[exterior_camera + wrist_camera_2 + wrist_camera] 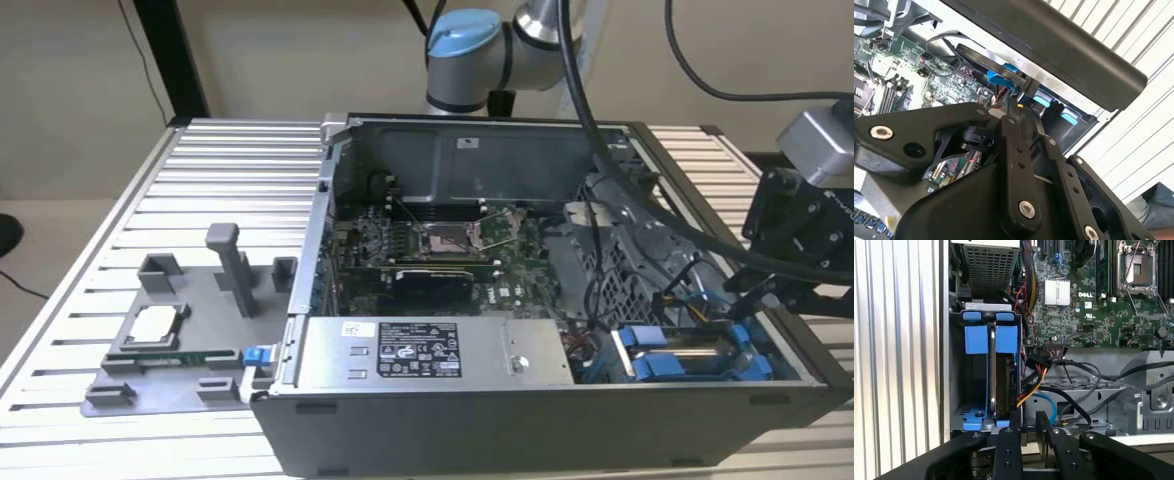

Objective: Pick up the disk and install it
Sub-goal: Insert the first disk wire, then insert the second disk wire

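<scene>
My gripper (1027,421) sits at the drive bay (694,352) in the corner of the open case (534,420), on the exterior view's right, next to the power supply (427,352). In the first wrist view the disk (1003,380) stands on edge in the bay, inside its blue bracket (1006,339), beside a second blue carrier (975,340); the two lie side by side with a narrow gap between them. My fingers (1010,440) stand slightly apart at the near end of the disk, with both fingers off the disk, above and beside the end of the bay. They do not clamp the disk. I judge the step in hand to be installation: the disk looks almost or fully seated. The next move calls for a straight push along the bay rails, no tilt, and clearance from the cable bundle (1041,372) just beside the disk. Several details are hidden. The connector end of the disk is masked by the cables, so seating depth cannot be confirmed. In the second wrist view my own gripper body covers part of the bay, and in the exterior view the bay is too crowded to separate the disk from its neighbour. The tray (174,360) on the table (94,250) carries a small chip (151,325).
</scene>
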Controlling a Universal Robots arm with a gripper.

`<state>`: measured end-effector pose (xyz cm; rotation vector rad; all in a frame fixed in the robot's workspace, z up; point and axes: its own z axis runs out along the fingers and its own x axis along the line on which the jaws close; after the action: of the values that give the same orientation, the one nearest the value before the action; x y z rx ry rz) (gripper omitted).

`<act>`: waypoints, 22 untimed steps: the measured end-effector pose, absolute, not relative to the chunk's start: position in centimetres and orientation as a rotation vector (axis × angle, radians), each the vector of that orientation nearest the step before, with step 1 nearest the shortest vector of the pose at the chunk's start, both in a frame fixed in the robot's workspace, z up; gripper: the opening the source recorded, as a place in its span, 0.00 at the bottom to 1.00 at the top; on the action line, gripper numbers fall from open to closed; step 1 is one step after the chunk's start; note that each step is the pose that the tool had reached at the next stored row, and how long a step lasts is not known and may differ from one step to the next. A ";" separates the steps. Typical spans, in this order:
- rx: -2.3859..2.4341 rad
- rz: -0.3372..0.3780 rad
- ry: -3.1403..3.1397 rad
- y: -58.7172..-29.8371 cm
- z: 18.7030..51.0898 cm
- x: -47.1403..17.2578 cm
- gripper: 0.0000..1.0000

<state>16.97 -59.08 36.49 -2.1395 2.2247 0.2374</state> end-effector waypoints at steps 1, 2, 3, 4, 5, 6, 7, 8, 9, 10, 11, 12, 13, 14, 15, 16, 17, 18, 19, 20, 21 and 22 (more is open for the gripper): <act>-2.139 0.241 2.225 -59.2 36.5 17.1 0.00; -2.139 0.245 2.225 -59.3 36.5 17.2 0.00; -2.140 0.249 2.226 -59.4 36.5 17.4 0.00; -2.140 0.253 2.226 -59.6 36.5 17.6 0.00; -2.141 0.257 2.227 -59.7 36.5 17.8 0.00; -2.141 0.261 2.229 -59.8 36.5 18.0 0.00; -2.142 0.264 2.230 -59.9 36.5 18.1 0.00; -2.143 0.266 2.231 -59.9 36.5 18.2 0.00; -2.143 0.266 2.231 -60.0 36.5 18.2 0.00; -2.143 0.267 2.231 -60.0 36.5 18.2 0.00; -2.143 0.267 2.231 -60.0 36.5 18.2 0.00; -2.143 0.267 2.231 -60.0 36.5 18.2 1.00; -2.143 0.267 2.231 -60.0 36.5 18.2 1.00; -2.143 0.267 2.231 -60.0 36.5 18.2 1.00; -2.143 0.267 2.231 -60.0 36.5 18.2 1.00; -2.143 0.267 2.231 -60.0 36.5 18.2 1.00; -2.142 0.268 2.232 -60.0 36.4 18.2 1.00; -2.141 0.267 2.233 -60.0 36.3 18.2 1.00; -2.134 0.267 2.239 -60.0 36.1 18.2 1.00; -2.123 0.267 2.249 -60.0 36.0 18.2 1.00; -2.112 0.266 2.258 -60.0 35.9 18.2 1.00; -2.104 0.266 2.264 -59.9 35.8 18.2 1.00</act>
<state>18.19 -59.94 35.83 -2.1038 2.2642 0.2665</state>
